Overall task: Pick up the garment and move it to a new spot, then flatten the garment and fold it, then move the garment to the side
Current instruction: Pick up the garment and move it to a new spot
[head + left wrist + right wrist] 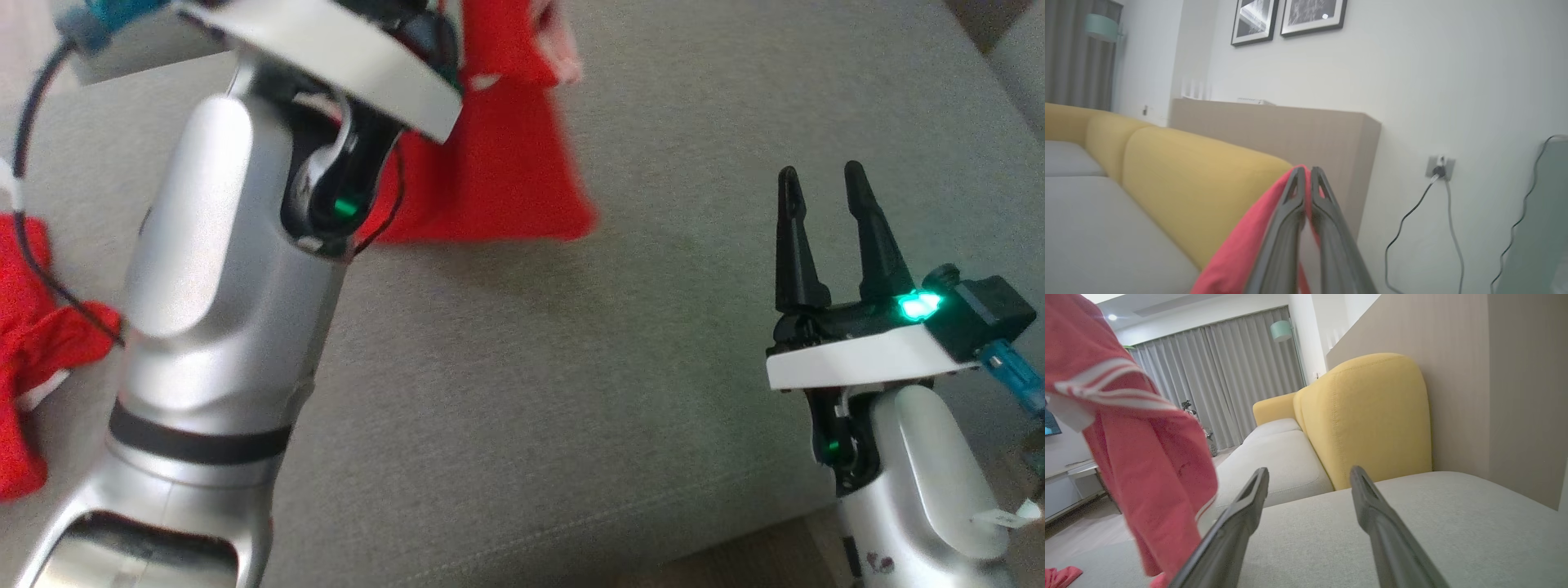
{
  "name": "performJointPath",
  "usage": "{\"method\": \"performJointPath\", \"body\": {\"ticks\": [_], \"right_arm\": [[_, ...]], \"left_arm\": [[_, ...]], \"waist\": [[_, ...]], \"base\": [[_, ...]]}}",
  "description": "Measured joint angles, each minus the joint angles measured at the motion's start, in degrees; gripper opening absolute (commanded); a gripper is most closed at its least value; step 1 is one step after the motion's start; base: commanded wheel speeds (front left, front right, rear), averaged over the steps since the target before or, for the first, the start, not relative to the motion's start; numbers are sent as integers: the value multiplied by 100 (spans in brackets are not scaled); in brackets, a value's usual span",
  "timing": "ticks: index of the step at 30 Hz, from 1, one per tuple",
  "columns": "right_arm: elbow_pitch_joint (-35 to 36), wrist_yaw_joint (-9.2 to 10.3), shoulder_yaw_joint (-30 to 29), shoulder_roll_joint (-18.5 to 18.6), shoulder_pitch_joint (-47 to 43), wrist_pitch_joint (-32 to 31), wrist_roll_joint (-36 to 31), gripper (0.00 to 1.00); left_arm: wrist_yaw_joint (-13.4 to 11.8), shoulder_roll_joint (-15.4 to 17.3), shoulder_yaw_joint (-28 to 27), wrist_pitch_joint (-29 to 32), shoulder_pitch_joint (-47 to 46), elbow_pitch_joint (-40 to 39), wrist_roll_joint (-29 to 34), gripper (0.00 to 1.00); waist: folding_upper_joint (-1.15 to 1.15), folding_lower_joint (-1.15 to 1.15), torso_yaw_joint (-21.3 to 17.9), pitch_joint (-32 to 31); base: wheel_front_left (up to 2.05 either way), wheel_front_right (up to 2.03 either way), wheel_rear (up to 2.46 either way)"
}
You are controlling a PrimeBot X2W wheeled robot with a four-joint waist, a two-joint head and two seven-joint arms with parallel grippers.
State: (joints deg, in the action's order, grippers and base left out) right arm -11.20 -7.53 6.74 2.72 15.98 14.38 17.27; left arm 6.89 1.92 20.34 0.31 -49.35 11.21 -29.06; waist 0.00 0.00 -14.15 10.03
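the left gripper [1306, 173] has its jaws pressed together on an edge of the red garment [498, 163], which hangs from them over the grey sofa [653, 367] at about 12 o'clock in the head view. white stripes show on it in the right wrist view. the right gripper [821, 175] sits at 3 o'clock, jaws wide apart and empty, well apart from the garment. more red cloth [33, 343] lies on the sofa at 9 o'clock.
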Motion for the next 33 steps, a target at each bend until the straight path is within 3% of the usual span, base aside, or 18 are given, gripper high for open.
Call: {"method": "performJointPath", "body": {"ticks": [4,10,17,19,20,21,22,27,33], "right_arm": [[31,0,-13,0,0,0,57,100],[101,0,-208,0,-4,0,90,100],[178,0,-258,0,-2,1,88,100],[177,0,-223,0,-1,1,85,100],[176,0,-186,-1,2,1,76,100],[175,0,-153,-2,5,1,56,100],[171,0,-134,-2,6,1,27,100],[88,0,-53,-1,108,0,-81,100],[-79,0,47,2,115,1,-478,100]], "left_arm": [[-196,-15,299,-354,-366,-130,-990,0],[-294,48,577,-461,-509,412,-1079,0],[-176,1329,806,-324,476,1980,-621,0],[-127,1522,836,-466,503,2376,-472,0],[-127,1543,825,-535,477,2557,-476,18],[-136,1546,832,-623,430,2715,-446,96],[-137,1539,839,-732,370,2844,-369,100],[-246,1422,691,-1234,-98,3400,-326,100],[-286,1139,410,-1459,-199,3333,-365,100]], "waist": [[0,0,-243,13],[0,0,-304,83],[0,0,-144,315],[0,0,-74,383],[0,0,-37,412],[0,0,-4,440],[0,0,30,467],[0,0,225,530],[0,0,503,427]], "base": [[0,0,0],[0,0,0],[0,0,0],[0,0,0],[0,0,0],[0,0,0],[0,0,0],[0,0,0],[0,0,0]]}}
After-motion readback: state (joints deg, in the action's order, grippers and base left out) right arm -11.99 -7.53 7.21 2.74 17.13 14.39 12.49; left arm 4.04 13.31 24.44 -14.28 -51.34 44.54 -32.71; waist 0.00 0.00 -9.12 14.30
